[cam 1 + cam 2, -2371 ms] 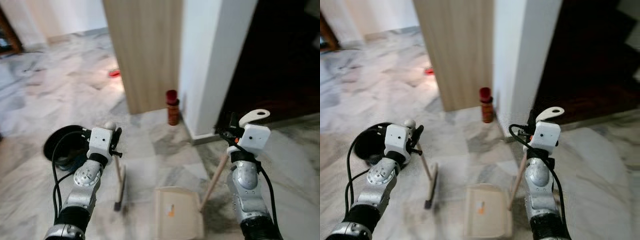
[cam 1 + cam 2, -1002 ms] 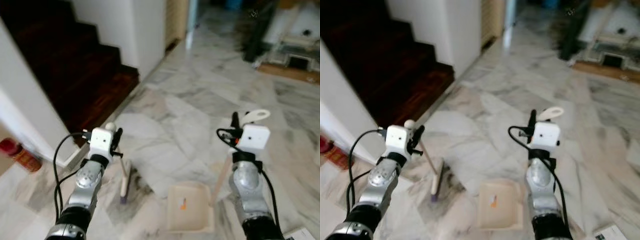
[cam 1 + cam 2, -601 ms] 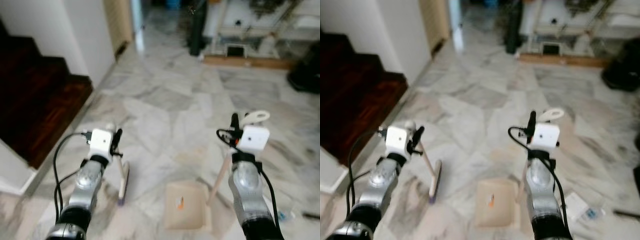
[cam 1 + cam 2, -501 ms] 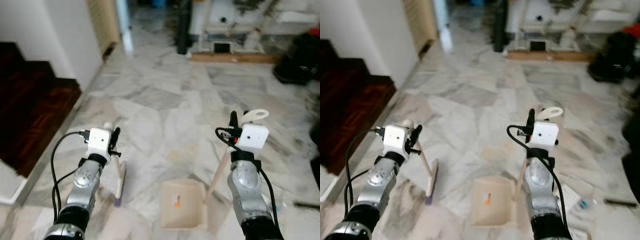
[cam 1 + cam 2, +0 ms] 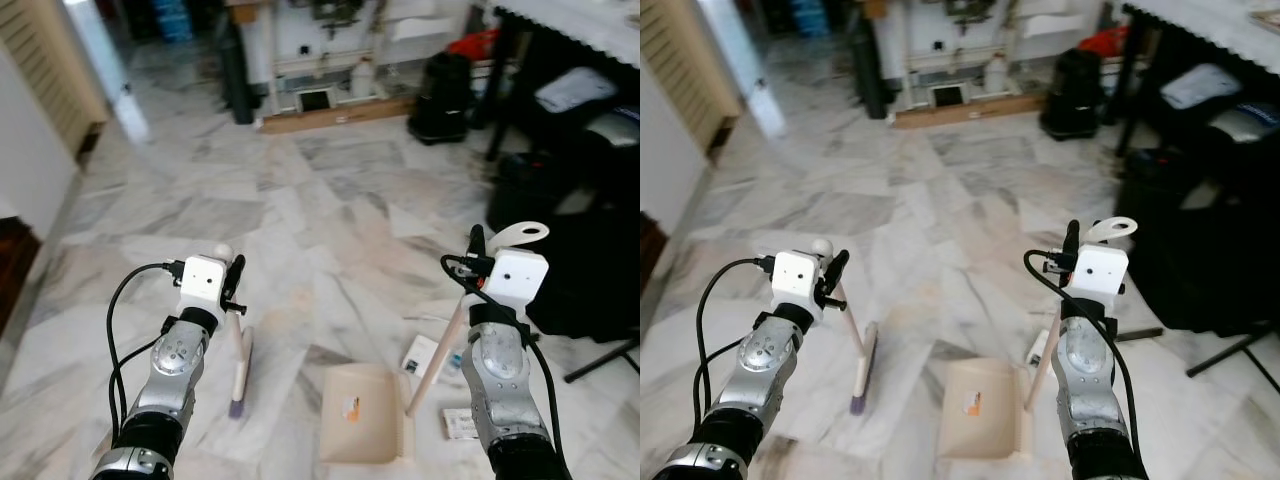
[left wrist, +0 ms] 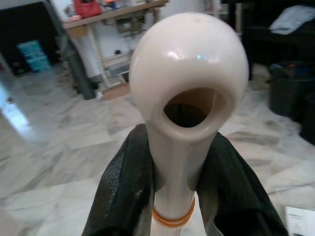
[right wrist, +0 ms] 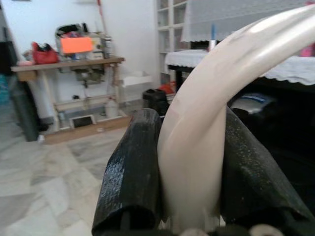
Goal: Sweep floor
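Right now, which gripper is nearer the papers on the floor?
Right. The right gripper, holding the dustpan handle, is high above the floor, on the same side as the papers; the left gripper, holding the broom, is across the dustpan.

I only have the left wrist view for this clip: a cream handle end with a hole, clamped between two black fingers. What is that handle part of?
Observer: It is the broom, its head resting on the marble floor in front of the robot; the left gripper holds the top of its stick.
Operator: What is the other arm doing?
Observer: The right gripper is shut on the dustpan handle, and the cream dustpan sits on the floor between the two arms.
Operator: Anything on the floor to sweep up?
Observer: Some paper scraps lie on the floor just right of the dustpan.
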{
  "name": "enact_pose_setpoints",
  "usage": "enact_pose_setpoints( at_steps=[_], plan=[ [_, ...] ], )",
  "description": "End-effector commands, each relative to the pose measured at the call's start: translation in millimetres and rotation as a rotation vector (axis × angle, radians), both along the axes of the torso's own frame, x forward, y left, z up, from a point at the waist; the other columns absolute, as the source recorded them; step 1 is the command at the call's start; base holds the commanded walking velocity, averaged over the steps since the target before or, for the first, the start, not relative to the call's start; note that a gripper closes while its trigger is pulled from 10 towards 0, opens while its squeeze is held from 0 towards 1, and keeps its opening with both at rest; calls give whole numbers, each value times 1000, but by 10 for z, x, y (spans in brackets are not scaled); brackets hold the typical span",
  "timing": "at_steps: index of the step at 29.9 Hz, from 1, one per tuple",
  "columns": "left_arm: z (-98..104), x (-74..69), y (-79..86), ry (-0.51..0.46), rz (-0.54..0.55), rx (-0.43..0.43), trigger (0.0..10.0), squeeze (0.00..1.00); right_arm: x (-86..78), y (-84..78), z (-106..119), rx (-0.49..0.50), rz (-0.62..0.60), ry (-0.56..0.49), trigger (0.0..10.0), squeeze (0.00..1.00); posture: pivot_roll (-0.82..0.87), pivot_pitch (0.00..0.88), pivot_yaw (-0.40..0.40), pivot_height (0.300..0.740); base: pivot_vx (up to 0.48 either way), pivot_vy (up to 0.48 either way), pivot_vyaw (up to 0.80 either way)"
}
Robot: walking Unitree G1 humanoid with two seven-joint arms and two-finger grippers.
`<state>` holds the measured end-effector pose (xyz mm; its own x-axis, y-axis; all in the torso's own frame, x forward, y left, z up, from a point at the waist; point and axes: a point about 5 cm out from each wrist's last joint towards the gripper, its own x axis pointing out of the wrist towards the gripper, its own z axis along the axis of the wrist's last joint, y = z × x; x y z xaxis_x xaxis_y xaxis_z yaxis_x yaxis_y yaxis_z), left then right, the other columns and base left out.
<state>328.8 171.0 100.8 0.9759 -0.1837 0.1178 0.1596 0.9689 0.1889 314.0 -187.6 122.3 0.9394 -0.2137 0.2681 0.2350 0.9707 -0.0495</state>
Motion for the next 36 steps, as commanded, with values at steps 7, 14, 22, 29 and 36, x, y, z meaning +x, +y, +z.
enact_pose_setpoints(
  at_steps=[7, 14, 22, 29, 36],
  plan=[
    [116, 29, 36, -59, 2, 13, 10000, 0, 22, 72, 112, 6, 24, -59, 10000, 0, -76, 52, 90, 740, 0, 0, -114],
    [116, 29, 35, -59, 0, 20, 10000, 0, 26, 71, 119, -31, 20, -53, 10000, 0, -77, 46, 90, 740, 0, -114, 0],
    [116, 29, 30, -60, 3, 17, 10000, 0, 24, 47, 103, -8, 6, -47, 10000, 0, -76, 55, 86, 740, 0, -323, 356],
    [116, 28, 33, -61, 5, 18, 10000, 0, 23, 48, 102, -9, 5, -45, 10000, 0, -74, 58, 83, 740, 0, -362, 0],
    [115, 29, 35, -60, 7, 15, 10000, 0, 26, 52, 100, -8, 7, -43, 10000, 0, -73, 60, 82, 740, 0, -378, 0]
  ],
)
